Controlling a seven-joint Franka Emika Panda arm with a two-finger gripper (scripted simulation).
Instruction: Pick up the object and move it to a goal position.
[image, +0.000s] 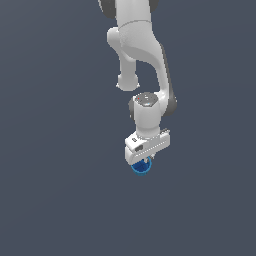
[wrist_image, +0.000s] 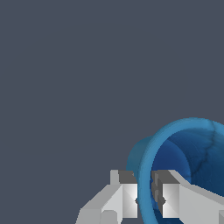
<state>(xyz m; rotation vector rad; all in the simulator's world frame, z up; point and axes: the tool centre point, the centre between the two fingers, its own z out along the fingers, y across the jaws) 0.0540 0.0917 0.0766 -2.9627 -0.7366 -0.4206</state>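
Note:
The object is a small bright blue cup (image: 141, 167) with a darker hollow inside, showing just under the white hand of the arm in the exterior view. In the wrist view the cup (wrist_image: 192, 148) fills the corner, its open mouth facing the camera. My gripper (wrist_image: 146, 197) has one finger outside the cup's wall and the other inside, pinching the blue rim between the pads. In the exterior view the gripper (image: 145, 161) is mostly hidden behind the hand, and I cannot tell whether the cup touches the ground.
A plain dark grey-blue ground (image: 55, 190) stretches all around. The white arm (image: 142, 55) reaches in from the upper edge of the exterior view.

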